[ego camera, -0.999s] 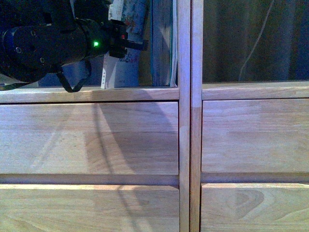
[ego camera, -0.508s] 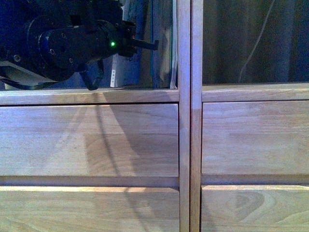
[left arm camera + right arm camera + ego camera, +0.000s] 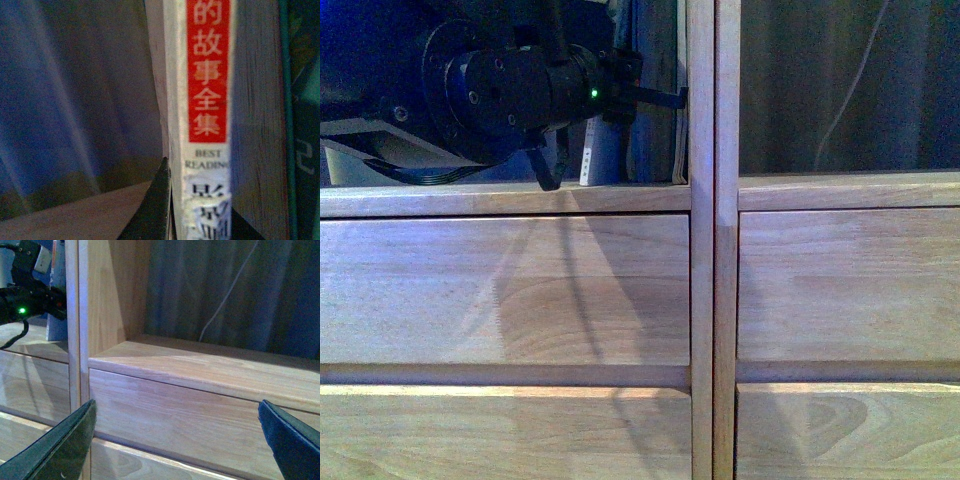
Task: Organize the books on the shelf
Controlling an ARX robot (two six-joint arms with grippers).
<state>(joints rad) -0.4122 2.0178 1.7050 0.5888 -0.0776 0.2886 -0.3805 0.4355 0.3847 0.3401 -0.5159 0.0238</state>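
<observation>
Left wrist view has our left jaws closed on the white-spined book, upright in the shelf's left compartment, near the teal book. We judge it almost placed, with only the release left. Our right jaws hang wide open, empty.

A dark curtain is seen in the background, hung in long vertical folds that are tinted bluish-green in the dim light. A thin pale cord is seen in front of it, slanting down from upper right to lower left in the front view. In the left wrist view folded fabric is shown blurred and blue, and nothing finer can be told of it.
</observation>
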